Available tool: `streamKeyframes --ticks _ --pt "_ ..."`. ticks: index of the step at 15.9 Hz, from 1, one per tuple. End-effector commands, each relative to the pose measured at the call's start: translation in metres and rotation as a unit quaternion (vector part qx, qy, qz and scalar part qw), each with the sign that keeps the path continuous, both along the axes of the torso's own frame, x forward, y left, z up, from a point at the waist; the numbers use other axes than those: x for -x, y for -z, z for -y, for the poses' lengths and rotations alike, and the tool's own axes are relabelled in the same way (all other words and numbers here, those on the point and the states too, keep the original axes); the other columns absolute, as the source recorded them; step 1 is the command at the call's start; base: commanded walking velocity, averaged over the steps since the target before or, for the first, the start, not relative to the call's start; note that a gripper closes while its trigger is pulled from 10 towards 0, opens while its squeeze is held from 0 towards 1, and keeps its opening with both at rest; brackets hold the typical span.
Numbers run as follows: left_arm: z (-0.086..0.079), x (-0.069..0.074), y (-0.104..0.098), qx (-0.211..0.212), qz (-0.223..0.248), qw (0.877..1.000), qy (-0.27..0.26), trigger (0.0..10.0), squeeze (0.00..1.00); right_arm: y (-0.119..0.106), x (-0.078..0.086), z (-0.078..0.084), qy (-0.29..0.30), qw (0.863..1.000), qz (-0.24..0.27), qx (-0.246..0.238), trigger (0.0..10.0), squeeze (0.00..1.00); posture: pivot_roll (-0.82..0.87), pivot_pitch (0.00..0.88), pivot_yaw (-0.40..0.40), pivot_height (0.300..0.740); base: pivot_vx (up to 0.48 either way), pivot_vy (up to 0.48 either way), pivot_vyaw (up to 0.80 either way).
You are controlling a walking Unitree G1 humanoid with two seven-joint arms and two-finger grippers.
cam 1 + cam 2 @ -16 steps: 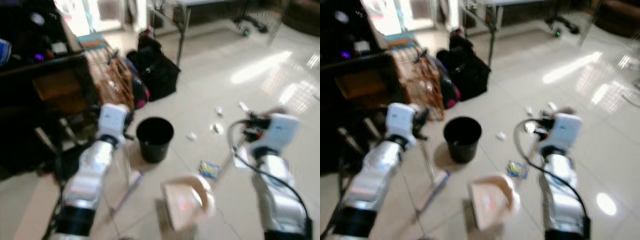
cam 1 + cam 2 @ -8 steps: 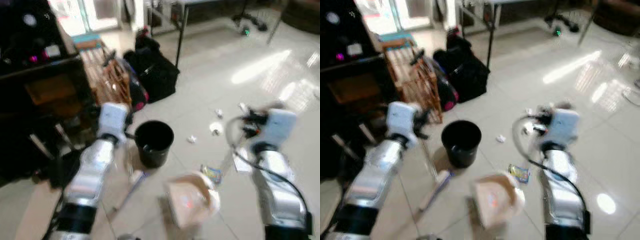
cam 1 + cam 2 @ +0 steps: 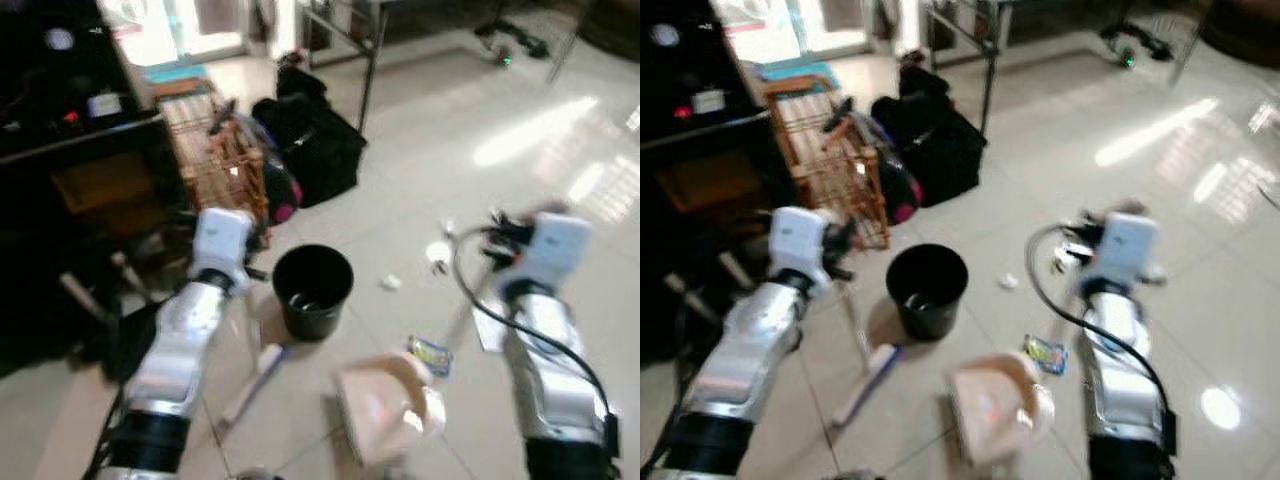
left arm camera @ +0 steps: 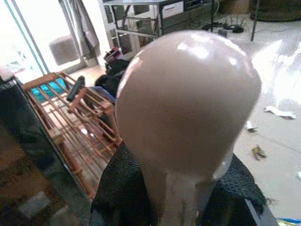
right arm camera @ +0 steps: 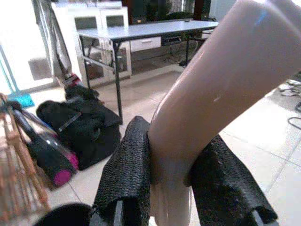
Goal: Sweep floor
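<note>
The left end effector (image 4: pixel 176 197) is closed around the rounded top of the broom handle (image 4: pixel 188 103), its two black fingers (image 4: pixel 124 188) pressed to either side of the shaft; the right end effector (image 5: pixel 169 188) is likewise clamped on the pale handle of the dustpan (image 3: pixel 385 405), one pad on each side. From the head views the broom (image 3: pixel 865 375) slants down from the left arm to a head resting on the floor just beside the black bin (image 3: pixel 312 290); the dustpan sits on the tiles between the two arms, with a small blue-and-yellow wrapper (image 3: pixel 430 353) just beyond its edge.

The step in hand looks like lining up tools with the litter; white scraps (image 3: pixel 437 252) lie farther out on the floor (image 3: pixel 420 170), well apart from the broom head. The next move probably calls for swinging the broom across toward that debris and drawing it back to the pan's lip, keeping the pan flat.

Both head views are blurred, so the scraps' number and kind are hard to tell; the dustpan's handle is faint against the tiles; what lies inside the bin cannot be made out.
</note>
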State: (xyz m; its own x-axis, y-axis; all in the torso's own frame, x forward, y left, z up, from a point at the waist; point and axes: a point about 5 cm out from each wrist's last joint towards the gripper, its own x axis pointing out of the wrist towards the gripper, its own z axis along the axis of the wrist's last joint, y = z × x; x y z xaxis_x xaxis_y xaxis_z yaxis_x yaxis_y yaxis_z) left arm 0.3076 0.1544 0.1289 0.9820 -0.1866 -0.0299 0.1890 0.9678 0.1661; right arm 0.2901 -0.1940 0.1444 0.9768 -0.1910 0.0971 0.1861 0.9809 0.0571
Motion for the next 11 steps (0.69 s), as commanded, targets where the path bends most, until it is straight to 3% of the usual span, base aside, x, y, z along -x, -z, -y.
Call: streamKeyframes --ticks 1,11 --pt "0.006 -0.0025 -0.0086 -0.007 0.019 1.0 0.009 10.0 0.0 -0.0066 -0.0004 0.0079 0.013 1.0 0.023 -0.003 10.0 0.0 -0.02 0.095 0.007 0.74 0.289 0.0 0.0" --pt "-0.0034 0.0025 -0.0091 -0.023 0.029 0.999 0.001 10.0 0.0 0.0006 -0.0087 0.0173 0.061 0.997 0.037 -0.002 10.0 0.0 0.0 0.113 0.021 0.74 0.0 0.0 0.0"
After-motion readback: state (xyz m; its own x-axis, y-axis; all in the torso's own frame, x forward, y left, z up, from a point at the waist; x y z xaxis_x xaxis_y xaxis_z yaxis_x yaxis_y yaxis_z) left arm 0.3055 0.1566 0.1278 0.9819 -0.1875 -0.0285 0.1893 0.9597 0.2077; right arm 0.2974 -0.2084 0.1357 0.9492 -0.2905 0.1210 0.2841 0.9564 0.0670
